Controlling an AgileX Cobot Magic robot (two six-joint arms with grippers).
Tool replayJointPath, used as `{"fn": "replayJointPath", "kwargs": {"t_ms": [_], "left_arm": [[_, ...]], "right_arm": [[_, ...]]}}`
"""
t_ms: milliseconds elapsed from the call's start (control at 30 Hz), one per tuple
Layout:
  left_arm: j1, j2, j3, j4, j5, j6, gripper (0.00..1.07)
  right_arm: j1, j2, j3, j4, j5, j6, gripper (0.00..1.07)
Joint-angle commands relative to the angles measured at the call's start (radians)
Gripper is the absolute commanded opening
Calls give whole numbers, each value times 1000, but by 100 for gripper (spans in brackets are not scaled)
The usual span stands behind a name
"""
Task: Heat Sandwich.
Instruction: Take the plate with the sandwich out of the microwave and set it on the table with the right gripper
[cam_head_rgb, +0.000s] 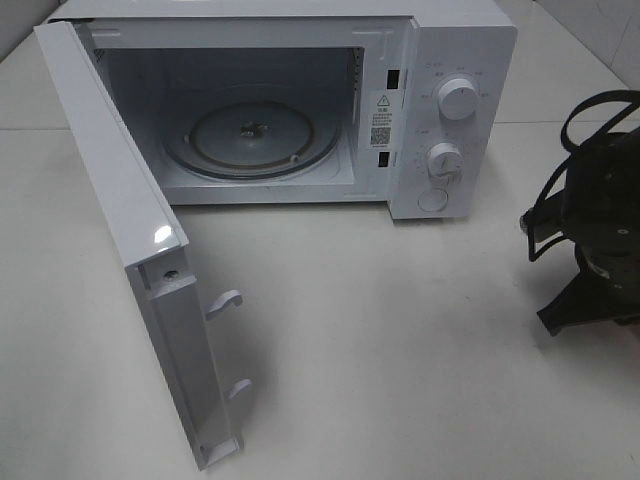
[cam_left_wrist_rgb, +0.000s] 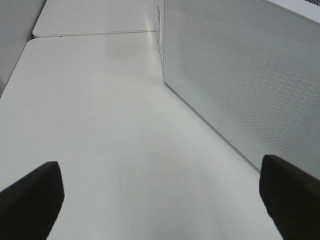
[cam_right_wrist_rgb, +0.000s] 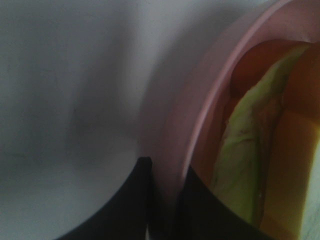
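The right gripper (cam_right_wrist_rgb: 162, 200) is pinched on the pink plate's (cam_right_wrist_rgb: 200, 115) rim; the sandwich (cam_right_wrist_rgb: 245, 160) lies lengthwise along that rim. The left gripper (cam_left_wrist_rgb: 160, 200) is spread wide, empty, beside the open microwave (cam_head_rgb: 440, 110).

Microwave (cam_head_rgb: 440, 110) was white throughout, door (cam_head_rgb: 130, 250) included, with white knobs (cam_head_rgb: 458, 98) and a clear grey-tinted glass turntable (cam_head_rgb: 250, 135); its side panel (cam_left_wrist_rgb: 245, 75) showed a fine dotted mesh pattern. Worktop (cam_head_rgb: 400, 350) was plain off-white, and the right arm (cam_head_rgb: 595, 230) at its right edge was black. Plate (cam_right_wrist_rgb: 200, 115) was pink; the sandwich (cam_right_wrist_rgb: 250, 165) showed pale yellow-green, red-orange and yellow, blurred.
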Motion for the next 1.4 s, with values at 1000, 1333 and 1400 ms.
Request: {"fn": "replayJointPath", "kwargs": {"t_ms": [1000, 1333, 1400], "left_arm": [[4, -20, -1, -2, -11, -4, 104], [4, -20, -1, -2, -11, -4, 104], [4, -20, -1, -2, -11, -4, 104]], "right_arm": [[-4, 110, -4, -81, -38, 122, 6], [-4, 58, -8, 5, -31, 30, 31], [-4, 31, -8, 33, -32, -8, 38]]}}
